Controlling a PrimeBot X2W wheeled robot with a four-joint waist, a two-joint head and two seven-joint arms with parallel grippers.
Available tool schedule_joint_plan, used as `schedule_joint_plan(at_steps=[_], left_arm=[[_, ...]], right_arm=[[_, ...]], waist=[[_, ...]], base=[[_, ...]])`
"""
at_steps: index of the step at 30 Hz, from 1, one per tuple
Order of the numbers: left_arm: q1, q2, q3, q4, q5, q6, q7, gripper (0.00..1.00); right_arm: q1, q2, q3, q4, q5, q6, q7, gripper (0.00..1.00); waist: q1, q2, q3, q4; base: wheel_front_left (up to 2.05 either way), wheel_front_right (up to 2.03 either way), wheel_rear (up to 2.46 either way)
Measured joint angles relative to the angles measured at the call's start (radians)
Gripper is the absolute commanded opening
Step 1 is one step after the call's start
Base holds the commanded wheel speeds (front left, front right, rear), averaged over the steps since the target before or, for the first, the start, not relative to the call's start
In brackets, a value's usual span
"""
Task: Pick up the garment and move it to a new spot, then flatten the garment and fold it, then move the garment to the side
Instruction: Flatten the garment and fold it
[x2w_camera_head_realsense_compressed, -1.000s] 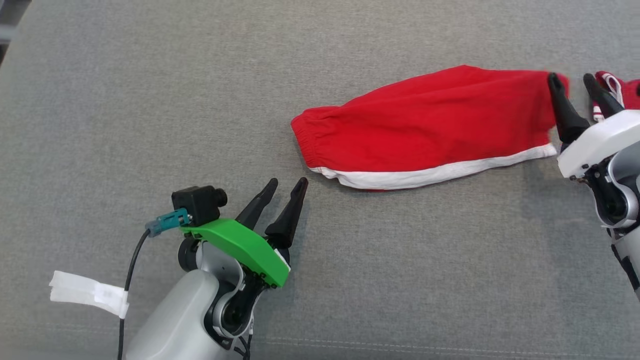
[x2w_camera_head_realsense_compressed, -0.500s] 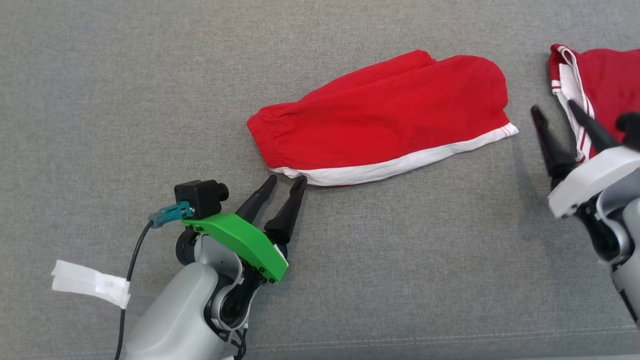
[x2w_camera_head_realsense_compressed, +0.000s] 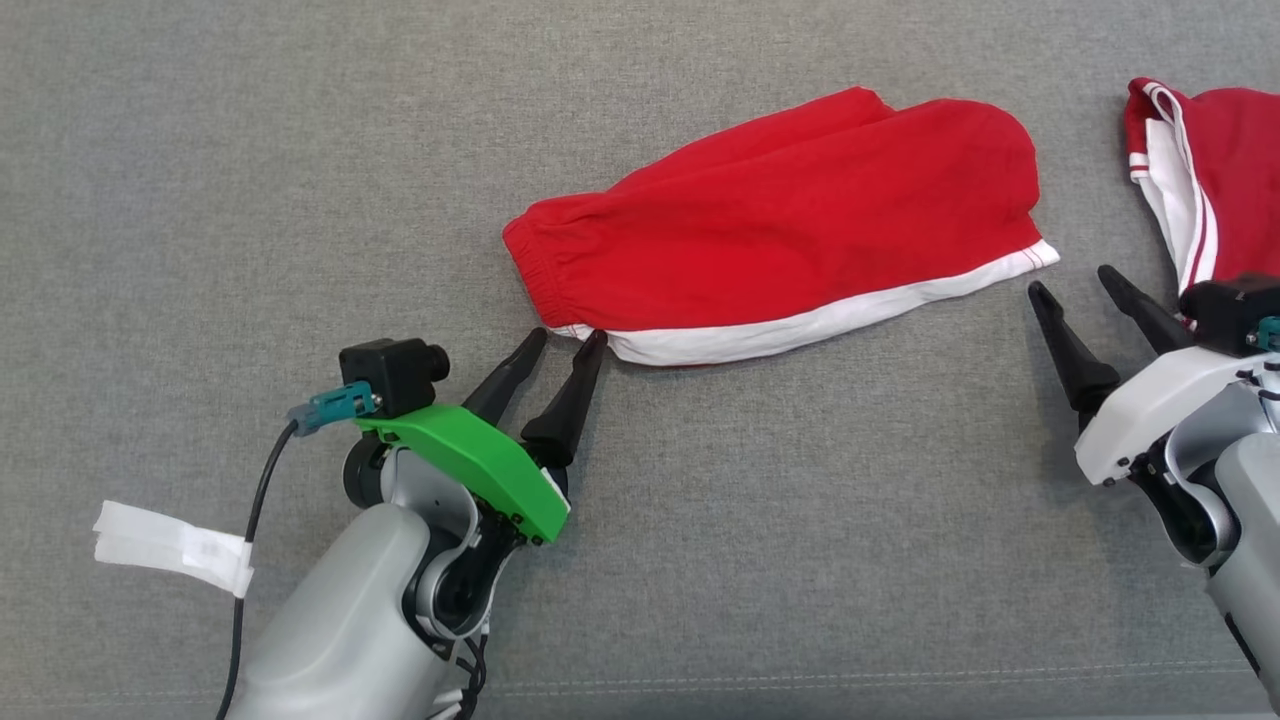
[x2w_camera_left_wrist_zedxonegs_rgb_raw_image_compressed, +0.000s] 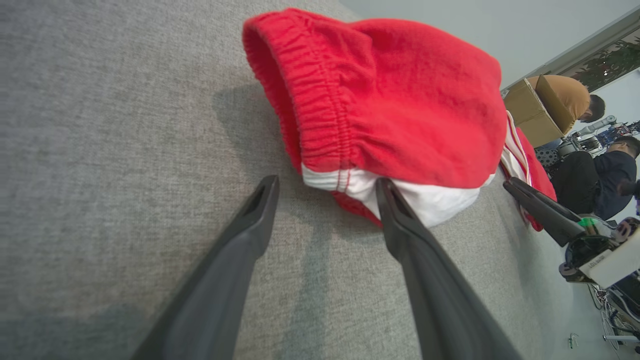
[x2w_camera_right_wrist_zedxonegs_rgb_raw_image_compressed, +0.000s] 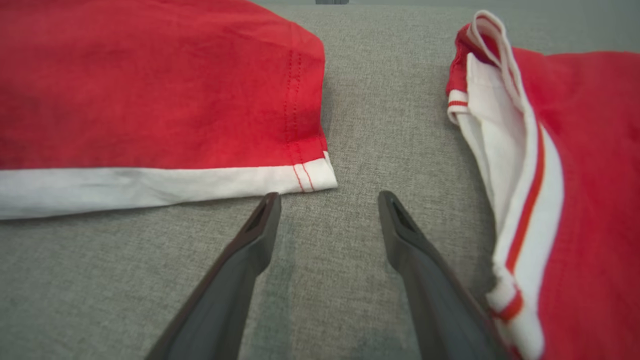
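Note:
The garment (x2w_camera_head_realsense_compressed: 780, 230) is a pair of red shorts with a white band, lying folded and flat on the grey cloth surface (x2w_camera_head_realsense_compressed: 300, 150). My left gripper (x2w_camera_head_realsense_compressed: 567, 338) is open at the waistband's near corner. In the left wrist view (x2w_camera_left_wrist_zedxonegs_rgb_raw_image_compressed: 325, 182) one fingertip (x2w_camera_left_wrist_zedxonegs_rgb_raw_image_compressed: 387, 192) rests against the white band of the garment (x2w_camera_left_wrist_zedxonegs_rgb_raw_image_compressed: 400, 100). My right gripper (x2w_camera_head_realsense_compressed: 1072, 278) is open and empty just short of the hem's white corner. The right wrist view shows it (x2w_camera_right_wrist_zedxonegs_rgb_raw_image_compressed: 327, 197) with bare cloth between its fingers and the garment (x2w_camera_right_wrist_zedxonegs_rgb_raw_image_compressed: 150, 90) just ahead to the left.
A second red and white garment (x2w_camera_head_realsense_compressed: 1220, 170) lies at the far right, close beside my right gripper, also seen in the right wrist view (x2w_camera_right_wrist_zedxonegs_rgb_raw_image_compressed: 575, 150). A white tag (x2w_camera_head_realsense_compressed: 170, 545) hangs off my left arm's cable. Beyond the surface are seated people (x2w_camera_left_wrist_zedxonegs_rgb_raw_image_compressed: 595, 175) and a cardboard box (x2w_camera_left_wrist_zedxonegs_rgb_raw_image_compressed: 530, 115).
The head camera has shifted. My right gripper has drawn back from the garment's right end to just below its hem corner. My left gripper's tips have closed in on the waistband corner.

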Motion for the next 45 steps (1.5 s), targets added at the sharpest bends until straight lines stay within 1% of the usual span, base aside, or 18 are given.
schedule_joint_plan(at_steps=[3, 7, 14, 15, 16, 19, 20, 21, 23, 26, 29, 32, 33, 35, 37, 41, 42, 45], left_arm=[[-0.002, -0.002, -0.002, 0.004, 0.000, -0.007, -0.001, 1.00], [-0.004, -0.004, -0.005, 0.005, 0.001, -0.008, -0.005, 1.00], [-0.018, -0.007, -0.008, 0.015, 0.007, -0.016, -0.013, 1.00], [-0.018, -0.007, -0.009, 0.018, 0.007, -0.016, -0.013, 1.00], [-0.018, -0.007, -0.008, 0.021, 0.007, -0.016, -0.014, 1.00], [-0.018, -0.007, -0.008, 0.028, 0.007, -0.016, -0.014, 1.00], [-0.018, -0.007, -0.008, 0.029, 0.007, -0.016, -0.014, 1.00], [-0.018, -0.007, -0.007, 0.030, 0.007, -0.016, -0.014, 1.00], [-0.018, -0.007, -0.005, 0.030, 0.007, -0.016, -0.018, 1.00], [-0.018, -0.007, -0.002, 0.031, 0.007, -0.016, -0.021, 1.00], [-0.018, -0.007, 0.000, 0.034, 0.007, -0.016, -0.021, 1.00], [-0.019, -0.007, 0.001, 0.035, 0.007, -0.016, -0.021, 1.00], [-0.019, -0.007, 0.001, 0.035, 0.007, -0.016, -0.021, 1.00], [-0.020, -0.007, 0.002, 0.037, 0.007, -0.016, -0.021, 1.00], [-0.021, -0.007, 0.002, 0.038, 0.007, -0.016, -0.021, 1.00], [-0.021, -0.007, 0.005, 0.042, 0.007, -0.016, -0.022, 1.00], [-0.021, -0.007, 0.006, 0.044, 0.007, -0.016, -0.023, 1.00], [-0.022, -0.006, 0.009, 0.045, 0.007, -0.017, -0.027, 1.00]], right_arm=[[-0.004, 0.001, 0.009, 0.019, -0.004, 0.003, 0.000, 0.96], [-0.030, 0.005, 0.014, 0.036, -0.008, 0.005, 0.001, 1.00], [-0.078, 0.007, 0.028, 0.063, -0.035, 0.010, 0.000, 0.98], [-0.081, 0.008, 0.029, 0.068, -0.035, 0.010, 0.001, 0.94], [-0.082, 0.008, 0.029, 0.074, -0.035, 0.010, 0.001, 0.87], [-0.081, 0.009, 0.031, 0.091, -0.034, 0.017, 0.001, 0.81], [-0.082, 0.009, 0.031, 0.094, -0.034, 0.018, 0.001, 0.78], [-0.082, 0.010, 0.031, 0.097, -0.034, 0.018, 0.001, 0.71], [-0.085, 0.012, 0.031, 0.102, -0.034, 0.018, 0.001, 0.71], [-0.096, 0.012, 0.034, 0.108, -0.034, 0.019, 0.000, 0.78], [-0.108, 0.012, 0.036, 0.113, -0.034, 0.019, -0.001, 0.78], [-0.110, 0.012, 0.038, 0.118, -0.034, 0.022, -0.002, 0.62], [-0.112, 0.012, 0.038, 0.121, -0.034, 0.027, -0.007, 0.49], [-0.116, 0.013, 0.041, 0.128, -0.034, 0.027, -0.010, 0.41], [-0.122, 0.015, 0.043, 0.132, -0.034, 0.027, -0.011, 0.24], [-0.122, 0.022, 0.047, 0.138, -0.032, 0.028, -0.020, 0.03], [-0.122, 0.023, 0.047, 0.139, -0.029, 0.028, -0.022, 0.00], [-0.122, 0.024, 0.048, 0.143, -0.018, 0.036, -0.024, 0.00]], waist=[[0.0000, 0.0000, 0.004, 0.007], [0.0000, 0.0000, 0.010, 0.016], [0.0000, 0.0000, 0.017, 0.031], [0.0000, 0.0000, 0.017, 0.032], [0.0000, 0.0000, 0.017, 0.033], [0.0000, 0.0000, 0.018, 0.036], [0.0000, 0.0000, 0.019, 0.036], [0.0000, 0.0000, 0.019, 0.037], [0.0000, 0.0000, 0.020, 0.037], [0.0000, 0.0000, 0.022, 0.037], [0.0000, 0.0000, 0.024, 0.036], [0.0000, 0.0000, 0.025, 0.035], [0.0000, 0.0000, 0.025, 0.035], [0.0000, 0.0000, 0.025, 0.034], [0.0000, 0.0000, 0.025, 0.034], [0.0000, 0.0000, 0.023, 0.032], [0.0000, 0.0000, 0.022, 0.031], [0.0000, 0.0000, 0.020, 0.029]], base=[[0.00, 0.00, 0.00], [0.00, 0.00, 0.00], [0.00, 0.00, 0.00], [0.00, 0.00, 0.00], [0.00, 0.00, 0.00], [0.00, 0.00, 0.00], [0.00, 0.00, 0.00], [0.00, 0.00, 0.00], [0.00, 0.00, 0.00], [0.00, 0.00, 0.00], [0.00, 0.00, 0.00], [0.00, 0.00, 0.00], [0.00, 0.00, 0.00], [0.00, 0.00, 0.00], [0.00, 0.00, 0.00], [0.00, 0.00, 0.00], [0.00, 0.00, 0.00], [0.00, 0.00, 0.00]])
